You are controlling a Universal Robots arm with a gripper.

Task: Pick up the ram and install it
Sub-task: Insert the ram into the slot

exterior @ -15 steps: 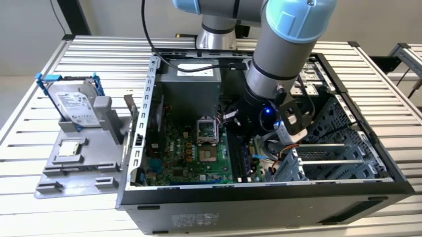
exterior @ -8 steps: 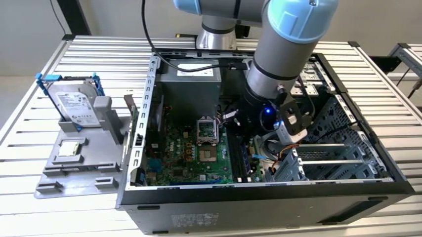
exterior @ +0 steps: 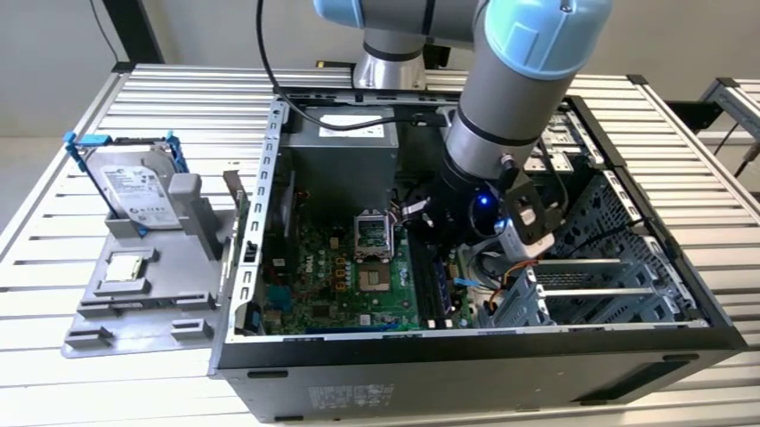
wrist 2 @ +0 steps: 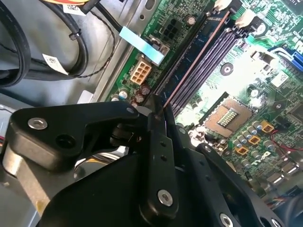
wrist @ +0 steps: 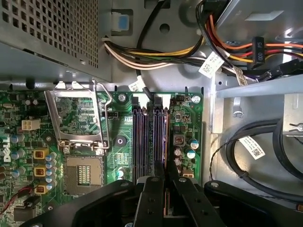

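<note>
The black two-fingered gripper (wrist: 164, 189) on the grey and pale-blue robot arm (exterior: 511, 107) is down inside the open black computer tower case (exterior: 475, 356), over the green motherboard (exterior: 320, 285). Its fingers (wrist: 152, 198) are drawn close together and pinch a thin edge between them: the ram (wrist 2: 189, 66), a long, narrow board whose copper-coloured upper edge runs away from the fingertips in the second wrist view. So the pick-up looks done, and the work stands at the seating stage.

Taking the row of dark memory slots (wrist: 150, 137) on the motherboard as the landmark, the ram lies along the slots' length, right over them or already partly in one; I cannot tell which slot it has entered, nor whether it is pushed fully home. The white latches (wrist 2: 244, 19) at the far end of the slots cannot be judged as closed or open. The fingers grip the stick near its middle, with part of its length reaching out beyond the fingertips towards those latches.

Beside the slots sits the empty square processor socket (wrist: 84, 172) with its metal frame raised. Outside the case, on the grey holder (exterior: 142, 294), the silver hard drive in its blue frame (exterior: 131, 191) stands untouched.
</note>
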